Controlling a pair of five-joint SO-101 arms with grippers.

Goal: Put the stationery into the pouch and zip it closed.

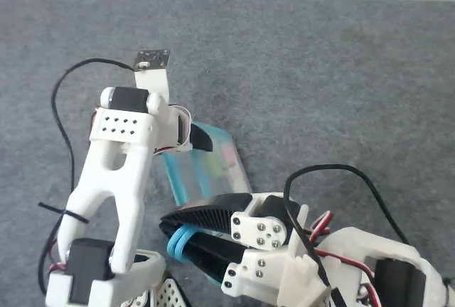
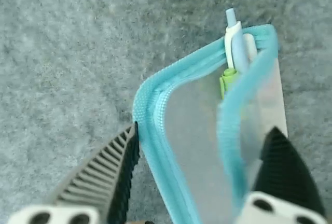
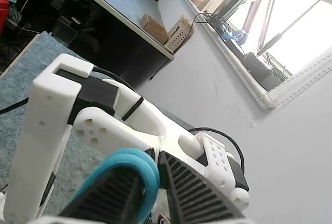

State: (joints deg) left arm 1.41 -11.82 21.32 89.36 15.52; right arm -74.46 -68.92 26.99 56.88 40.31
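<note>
**Two arms, one pouch.** Both arms meet over the pouch (image 1: 213, 168) on the grey carpeted table (image 1: 341, 87). From my console the job reads as near its last step: one item still to go in, zip not yet drawn.

My left gripper (image 2: 202, 130) stands spread wide. One jaw sits outside the teal zipper (image 2: 155, 130) at the pouch's corner and the other lies across the clear wall on the far side, so the open mouth is between the jaws. I cannot tell whether they press on it. I judge they bracket it to steady the mouth. Just beyond the jaws, a pale blue pen (image 2: 233, 42) and a green piece (image 2: 227, 79) beside it poke from the mouth's far end, and the pen reaches past the zipper line.

My right gripper (image 1: 170, 236) is up above the pouch. Its jaws are closed on a separate looped blue cord, pinched between the ribbed pads (image 3: 192, 187). I read that as the next item to go into the pouch. I cannot pick out the slider itself.

What stands in the way is the protruding pen. It sits on the zip's path and would likely need pushing deeper before the teeth can meet. The left arm (image 3: 104, 125) looms just beyond the right jaws, so the two are crowded over a small target. A black cable (image 1: 54, 97) loops out beside the left arm, well apart from both sets of jaws.
</note>
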